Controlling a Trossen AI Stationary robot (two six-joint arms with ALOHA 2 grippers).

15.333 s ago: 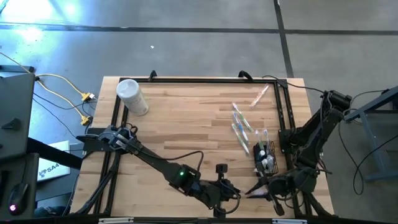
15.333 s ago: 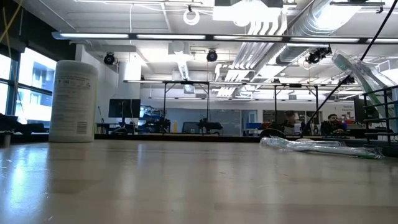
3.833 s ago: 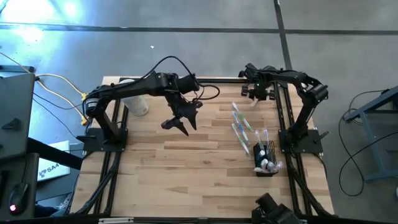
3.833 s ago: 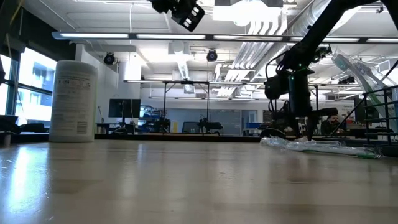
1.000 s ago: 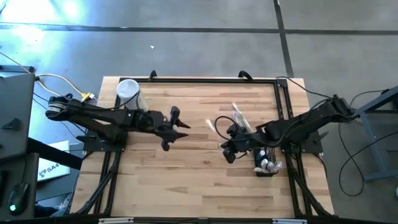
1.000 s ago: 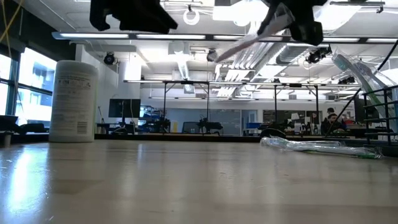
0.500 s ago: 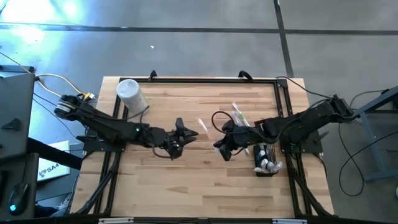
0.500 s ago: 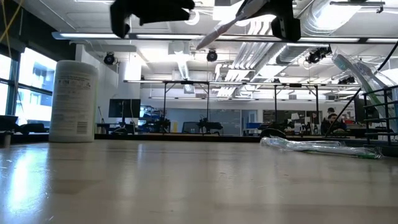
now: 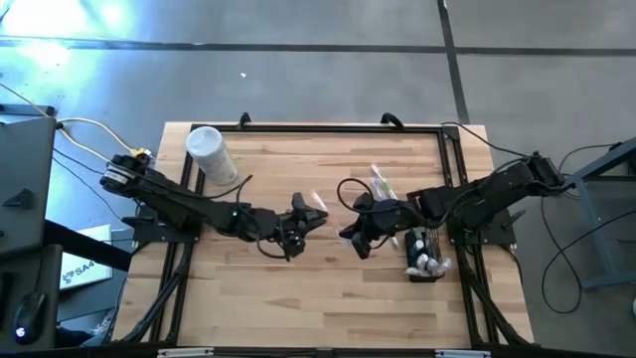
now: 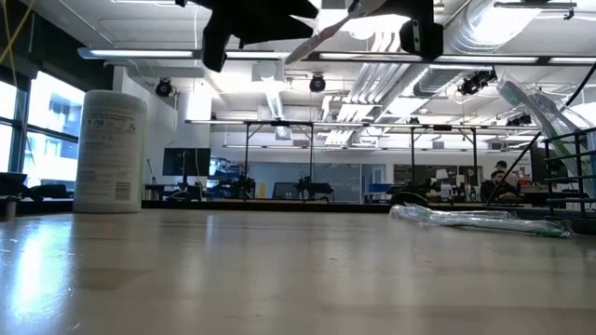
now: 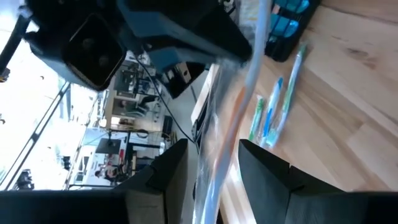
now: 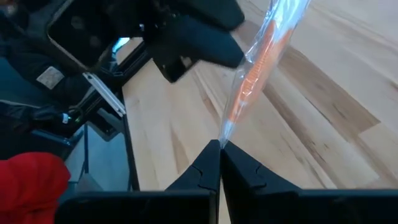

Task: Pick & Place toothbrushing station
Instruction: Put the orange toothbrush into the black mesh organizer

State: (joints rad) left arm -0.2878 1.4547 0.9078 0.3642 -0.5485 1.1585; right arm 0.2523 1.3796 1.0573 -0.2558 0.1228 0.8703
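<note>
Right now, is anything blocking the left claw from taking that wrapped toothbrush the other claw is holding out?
Nothing visible does. The right gripper pinches the wrapped toothbrush by one end; its other end already lies between the open left gripper's fingers.

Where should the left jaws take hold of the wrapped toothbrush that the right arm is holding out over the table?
Probably on the free end of the wrapped toothbrush, away from the right gripper, which pinches one tip of the wrapper. The left gripper already has the toothbrush between its open jaws, so closing across the thin shaft, near the orange part, looks best.
</note>
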